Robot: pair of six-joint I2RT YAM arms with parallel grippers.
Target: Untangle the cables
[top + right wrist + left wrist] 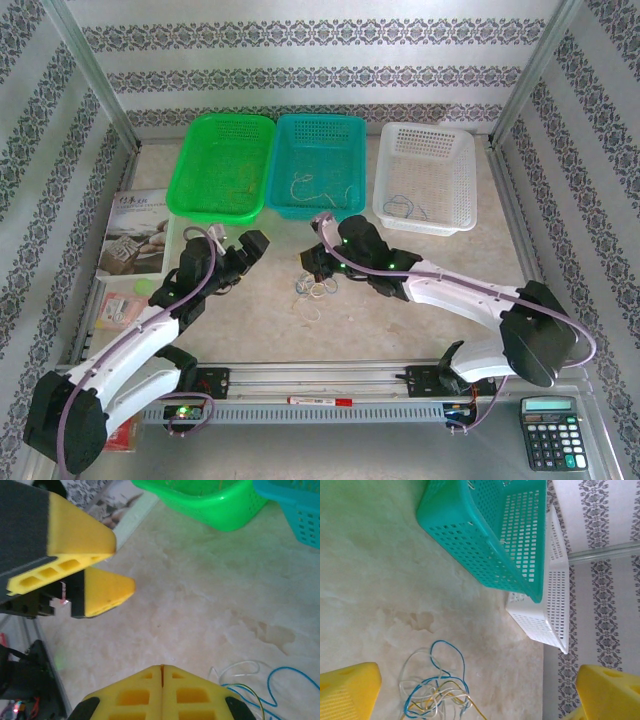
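Table (270, 330), teal basket (285, 170) at far side. Left gripper (248, 258) wide open, empty. Right gripper (161, 672) fully closed, nothing pinched. Cables (318, 290) between them on table: looped clump, no clear long axis.

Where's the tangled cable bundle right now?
Top view: the tangled cables lie mid-table, on the near side of the teal basket, just below the right gripper. In the left wrist view they sit bottom centre.
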